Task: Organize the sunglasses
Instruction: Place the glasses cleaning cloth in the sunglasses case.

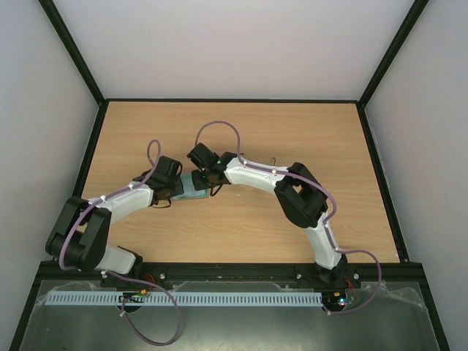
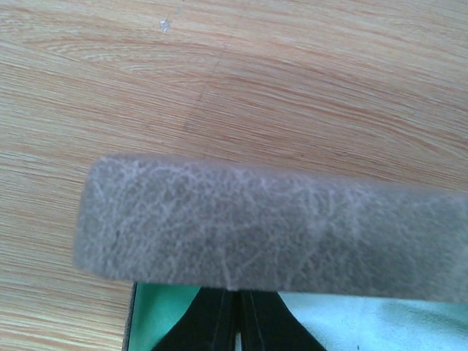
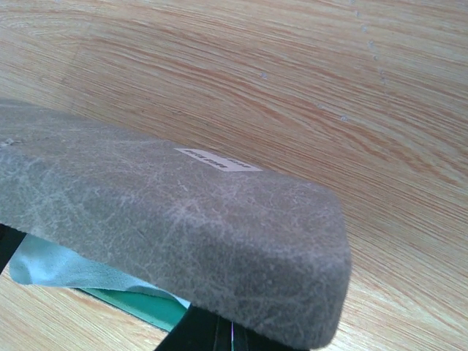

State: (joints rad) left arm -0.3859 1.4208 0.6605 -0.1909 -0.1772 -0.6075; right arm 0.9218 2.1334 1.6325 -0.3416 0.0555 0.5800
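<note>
The wooden table (image 1: pixel 292 139) fills the middle of the top view. The left arm (image 1: pixel 121 201) and the right arm (image 1: pixel 256 175) reach in from the near edge and meet a little left of the table's centre, over a grey case (image 2: pixel 270 227).

In both wrist views the case's mottled grey lid spans most of the frame, raised above the base. A light blue cloth (image 3: pixel 51 267) shows under its near edge, lying on the green lining (image 2: pixel 161 314).

The sunglasses show in no view; I cannot tell whether they lie under the lid.

The left gripper (image 2: pixel 235 300) comes up to the lid's near edge with its dark fingers drawn together to a slit. The right gripper (image 3: pixel 228 329) looks the same at the lid's near right corner. The tips are hidden, so whether either pinches the lid cannot be told.

A small white label (image 3: pixel 217 160) sits on top of the lid.
</note>
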